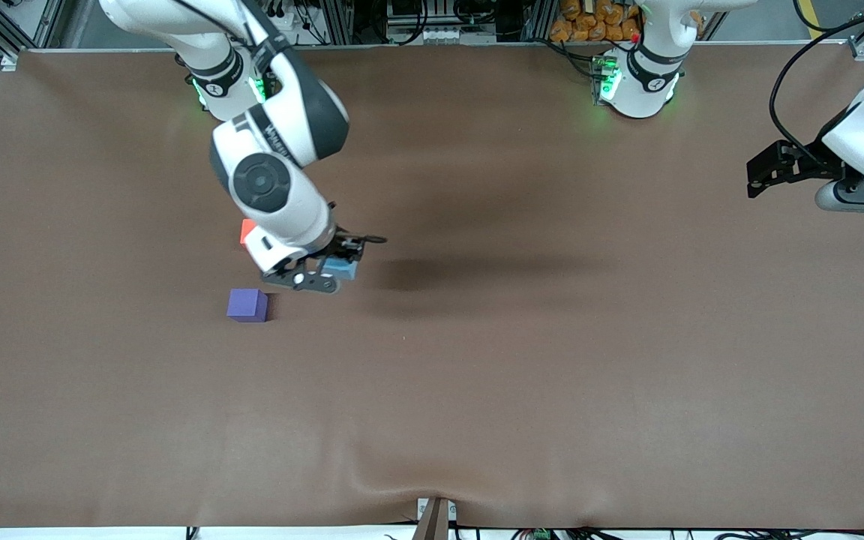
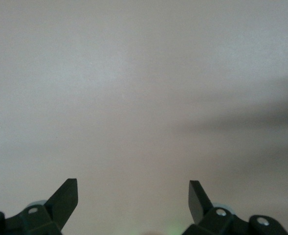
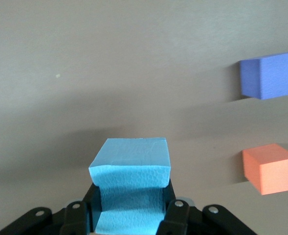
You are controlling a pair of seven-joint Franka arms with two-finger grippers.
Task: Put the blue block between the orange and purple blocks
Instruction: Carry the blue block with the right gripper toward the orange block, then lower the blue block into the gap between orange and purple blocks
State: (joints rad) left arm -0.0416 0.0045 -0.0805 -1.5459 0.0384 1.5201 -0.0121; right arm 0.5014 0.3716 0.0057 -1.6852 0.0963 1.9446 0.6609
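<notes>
The right tool (image 1: 331,271) pinches the blue block (image 1: 341,268), its two fingers pressed against opposite faces of the cube, as the right wrist view shows with the blue block (image 3: 130,169) seated between the pads. The block hangs well above the brown table (image 1: 552,360).

The relation that matters is where the gap lies from the held cube. The orange block (image 1: 247,231) sits partly hidden by the right arm's wrist, and the purple block (image 1: 247,305) lies nearer the front camera than it, well apart, leaving open table between them. The line through those two runs roughly from far to near. The blue block is off that line, toward the left arm's end of the table, and about level with the gap. In the right wrist view the purple block (image 3: 271,76) and orange block (image 3: 271,168) both show off to one side of the held cube, which agrees. So, as a judgement, the coming move is a short sideways carry toward the right arm's end, with little change in depth

The left tool (image 1: 784,169) waits over the table's edge at its own end, fingers spread wide with nothing between them
</notes>
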